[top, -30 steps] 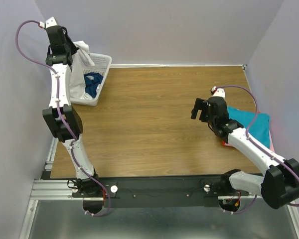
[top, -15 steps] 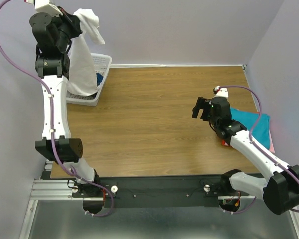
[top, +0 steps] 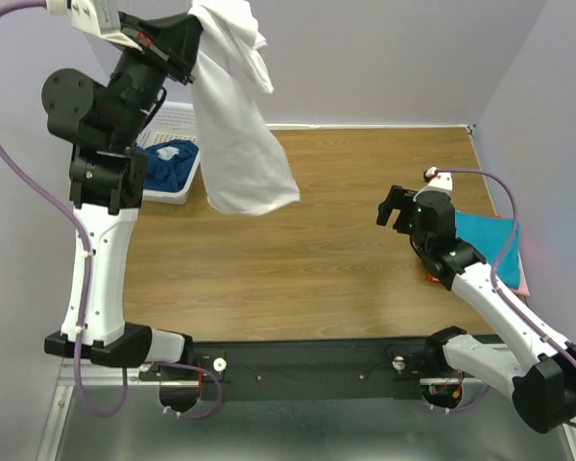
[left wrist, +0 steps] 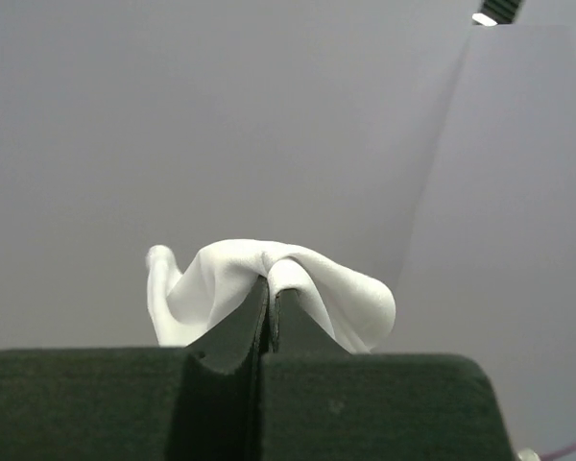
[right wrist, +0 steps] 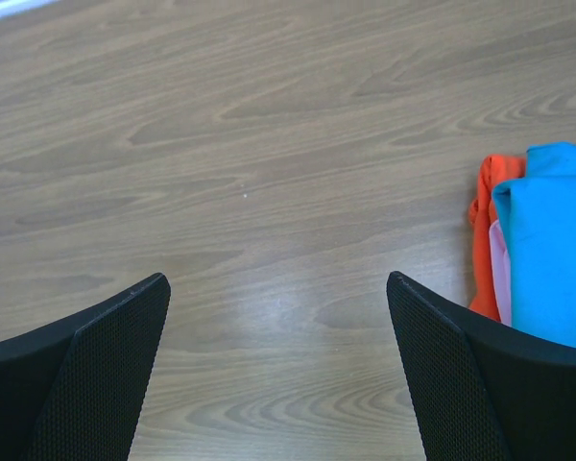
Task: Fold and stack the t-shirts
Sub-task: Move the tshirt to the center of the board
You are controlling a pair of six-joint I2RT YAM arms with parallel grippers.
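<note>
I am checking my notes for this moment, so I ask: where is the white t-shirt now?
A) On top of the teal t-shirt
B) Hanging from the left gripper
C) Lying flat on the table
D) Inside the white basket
B: the left gripper is shut on a bunch of the white t-shirt, which hangs down in the air, out of the basket and off the table.
</note>
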